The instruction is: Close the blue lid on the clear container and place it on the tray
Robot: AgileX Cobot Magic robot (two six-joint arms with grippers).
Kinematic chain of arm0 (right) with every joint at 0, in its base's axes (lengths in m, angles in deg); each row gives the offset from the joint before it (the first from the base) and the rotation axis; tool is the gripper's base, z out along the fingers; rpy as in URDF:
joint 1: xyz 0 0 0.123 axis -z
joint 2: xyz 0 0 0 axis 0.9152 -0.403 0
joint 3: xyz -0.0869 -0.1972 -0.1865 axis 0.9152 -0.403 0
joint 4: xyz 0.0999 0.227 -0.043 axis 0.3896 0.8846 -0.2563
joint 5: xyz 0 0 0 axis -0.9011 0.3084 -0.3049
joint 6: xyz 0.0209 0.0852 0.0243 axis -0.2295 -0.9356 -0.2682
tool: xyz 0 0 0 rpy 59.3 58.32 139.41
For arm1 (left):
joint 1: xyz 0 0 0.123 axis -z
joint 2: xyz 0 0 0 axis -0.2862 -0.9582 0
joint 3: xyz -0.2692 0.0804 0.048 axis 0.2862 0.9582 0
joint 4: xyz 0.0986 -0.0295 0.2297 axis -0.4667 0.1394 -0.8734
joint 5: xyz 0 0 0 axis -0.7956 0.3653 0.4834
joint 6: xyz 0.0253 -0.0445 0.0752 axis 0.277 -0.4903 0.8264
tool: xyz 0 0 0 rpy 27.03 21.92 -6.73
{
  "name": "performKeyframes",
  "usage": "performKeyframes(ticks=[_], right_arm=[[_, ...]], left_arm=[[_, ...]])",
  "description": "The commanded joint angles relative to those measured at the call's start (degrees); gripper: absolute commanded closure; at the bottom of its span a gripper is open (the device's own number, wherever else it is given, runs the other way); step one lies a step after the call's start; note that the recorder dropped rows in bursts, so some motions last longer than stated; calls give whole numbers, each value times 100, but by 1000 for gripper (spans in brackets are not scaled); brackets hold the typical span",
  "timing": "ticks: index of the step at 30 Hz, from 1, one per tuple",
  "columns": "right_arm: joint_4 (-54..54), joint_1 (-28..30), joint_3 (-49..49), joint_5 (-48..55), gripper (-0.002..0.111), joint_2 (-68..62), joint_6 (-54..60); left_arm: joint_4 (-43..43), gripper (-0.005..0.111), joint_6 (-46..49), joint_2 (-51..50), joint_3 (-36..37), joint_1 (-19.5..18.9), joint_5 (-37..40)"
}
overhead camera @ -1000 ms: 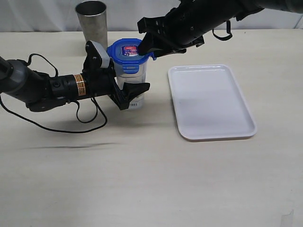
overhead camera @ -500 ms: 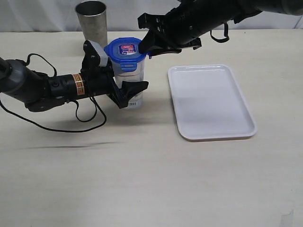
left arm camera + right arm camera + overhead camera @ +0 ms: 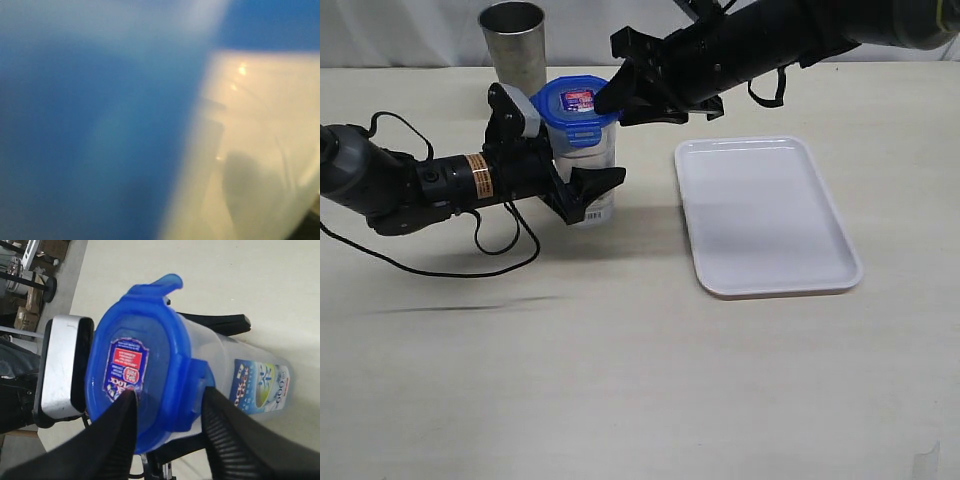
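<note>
Your left gripper (image 3: pixel 590 172) clamps the tall clear plastic container (image 3: pixel 582 158). Your right gripper (image 3: pixel 169 392) holds its jaws apart, straddling a flap of the round blue plastic lid (image 3: pixel 135 365) atop it.

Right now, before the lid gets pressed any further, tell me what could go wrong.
1. One flap of the blue lid sticks up unlatched; a lift now could let the lid pop off.
2. The right tool works at the lid's edge, high on the clear container. Held only mid-body by the left tool, it might tilt or slip.
3. The steel cup stands close behind and could get knocked.
</note>
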Motion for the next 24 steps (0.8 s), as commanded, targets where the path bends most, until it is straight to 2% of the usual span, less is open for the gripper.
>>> performKeyframes(ticks=[1, 6, 10, 13, 20, 24], right_arm=[[-512, -176, -142, 408, 69, -337, 216], [-584, -176, -142, 429, 69, -276, 421], [-584, -164, -142, 388, 60, -144, 526], [-584, -164, -142, 420, 58, 23, 526], [-687, -164, -142, 558, 57, 570, 554], [-696, -164, -142, 697, 52, 783, 554]], left_arm=[[-192, 107, 138, -14, 18, 94, 208], [-192, 107, 138, -14, 18, 94, 208], [-250, 107, 101, -14, 18, 94, 149], [-461, 107, -33, 53, 46, 94, 126], [-586, 107, -57, 505, 503, -66, 26], [-573, 107, -153, 540, 709, -66, -358]])
